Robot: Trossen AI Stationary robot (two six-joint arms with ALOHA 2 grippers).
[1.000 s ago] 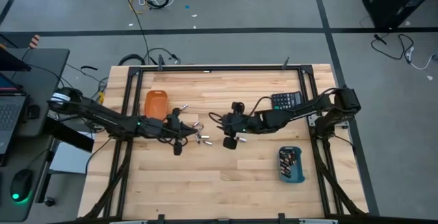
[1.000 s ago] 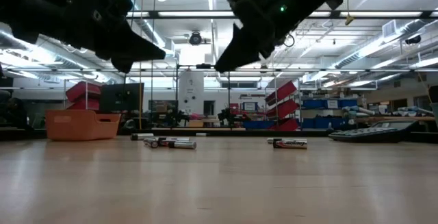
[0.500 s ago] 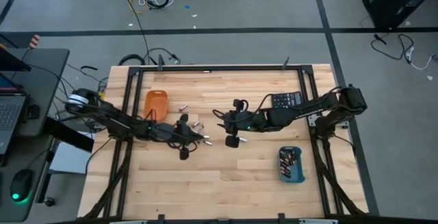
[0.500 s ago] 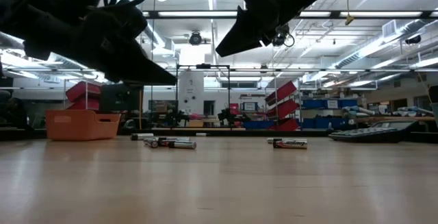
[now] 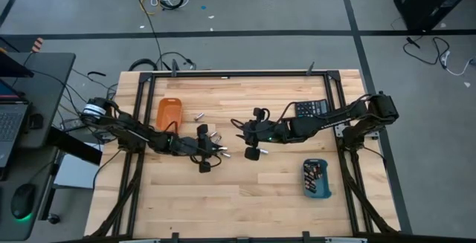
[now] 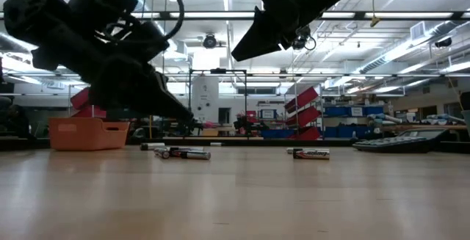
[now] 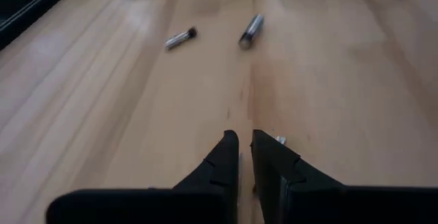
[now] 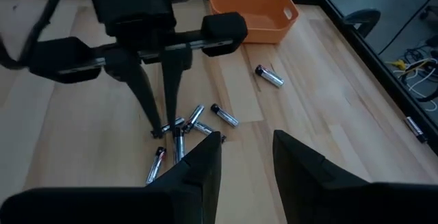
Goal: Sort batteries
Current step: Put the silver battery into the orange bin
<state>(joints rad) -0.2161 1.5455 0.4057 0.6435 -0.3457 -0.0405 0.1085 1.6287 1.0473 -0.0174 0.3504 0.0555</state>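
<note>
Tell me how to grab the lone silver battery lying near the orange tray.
Grip the small silver cylindrical battery across its middle, hand coming straight down, fingers either side of its long axis. It lies flat and alone on the wooden table, clear of the orange plastic tray.

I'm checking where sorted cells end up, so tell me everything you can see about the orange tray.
The orange tray is a small, shallow bin that looks like moulded plastic, with rounded corners, upright walls and a rolled rim. It sits flat on the wooden table toward the far left, its long side running front to back. In the right wrist view its inside looks empty. One battery lies on the wood near it, apart from it. Neither gripper touches it; the left gripper works at a nearby battery cluster.
</note>
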